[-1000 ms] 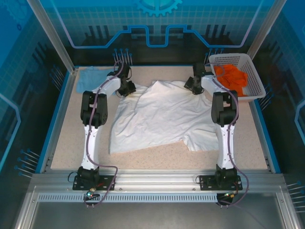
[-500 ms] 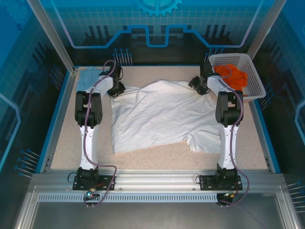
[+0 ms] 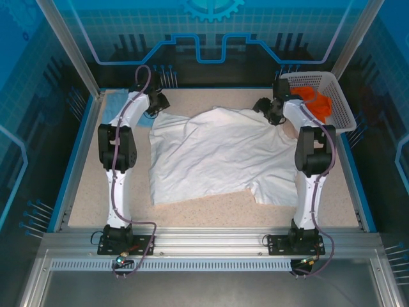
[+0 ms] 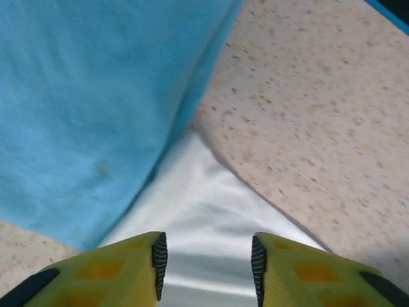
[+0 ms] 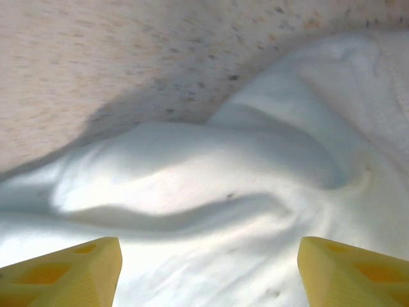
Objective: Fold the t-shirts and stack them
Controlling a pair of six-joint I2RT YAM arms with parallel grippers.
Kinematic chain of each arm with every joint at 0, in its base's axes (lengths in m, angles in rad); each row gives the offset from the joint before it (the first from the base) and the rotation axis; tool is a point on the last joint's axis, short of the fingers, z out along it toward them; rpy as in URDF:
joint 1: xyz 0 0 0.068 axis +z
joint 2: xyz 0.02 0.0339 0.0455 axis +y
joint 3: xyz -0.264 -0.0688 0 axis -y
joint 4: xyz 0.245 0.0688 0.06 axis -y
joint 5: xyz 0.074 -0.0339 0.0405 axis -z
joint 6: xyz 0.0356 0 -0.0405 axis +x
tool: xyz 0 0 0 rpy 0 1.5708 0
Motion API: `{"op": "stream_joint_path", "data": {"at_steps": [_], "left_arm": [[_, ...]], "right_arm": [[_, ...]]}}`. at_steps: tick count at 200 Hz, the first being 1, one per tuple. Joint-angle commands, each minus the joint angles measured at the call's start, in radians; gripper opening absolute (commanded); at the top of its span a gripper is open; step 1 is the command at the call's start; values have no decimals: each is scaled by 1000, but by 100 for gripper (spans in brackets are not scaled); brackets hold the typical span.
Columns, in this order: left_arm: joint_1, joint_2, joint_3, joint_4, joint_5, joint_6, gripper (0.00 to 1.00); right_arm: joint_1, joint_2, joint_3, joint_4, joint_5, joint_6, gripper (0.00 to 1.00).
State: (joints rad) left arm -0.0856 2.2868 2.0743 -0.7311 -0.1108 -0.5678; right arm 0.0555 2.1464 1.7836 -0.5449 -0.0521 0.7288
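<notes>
Progress from overhead: barely any. The white t-shirt [image 3: 217, 153] lies spread and rumpled mid-worktop [image 3: 211, 208], not yet folded. The light blue t-shirt [image 3: 114, 105] sits at the far left corner; I can't tell if it's folded. No stack yet.

Left wrist: the left end effector [image 4: 206, 256] is parted over the white corner, pinching nothing.

Right wrist: the right end effector [image 5: 208, 268] is spread wide above white cloth, empty.

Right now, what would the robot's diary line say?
white shirt spread out, unfolded | blue shirt far left corner | left jaws open, right jaws open, at white shirt's far edge
</notes>
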Motion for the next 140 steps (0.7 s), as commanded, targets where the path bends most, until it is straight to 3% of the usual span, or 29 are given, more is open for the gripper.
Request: {"op": "stream_joint_path", "data": {"at_steps": [1,45,74,109,140], "left_arm": [[-45,-231,-124,13,67,3,56],[-121,-749,-768,140,162,-97,63],[-160,-1057,-1108,57,193,-143,62],[-183,-1411,-1387,-115,180,-237,58],[-198,-1585,-1583,-93,246,-379,54]], "right_arm": [[21,-200,-77,-12,-44,-33,76],[31,-682,-572,-108,75,63,74],[17,-976,-874,-256,115,117,70],[-33,-1226,-1034,-531,178,131,70],[-68,-1324,-1107,-619,196,176,68]]}}
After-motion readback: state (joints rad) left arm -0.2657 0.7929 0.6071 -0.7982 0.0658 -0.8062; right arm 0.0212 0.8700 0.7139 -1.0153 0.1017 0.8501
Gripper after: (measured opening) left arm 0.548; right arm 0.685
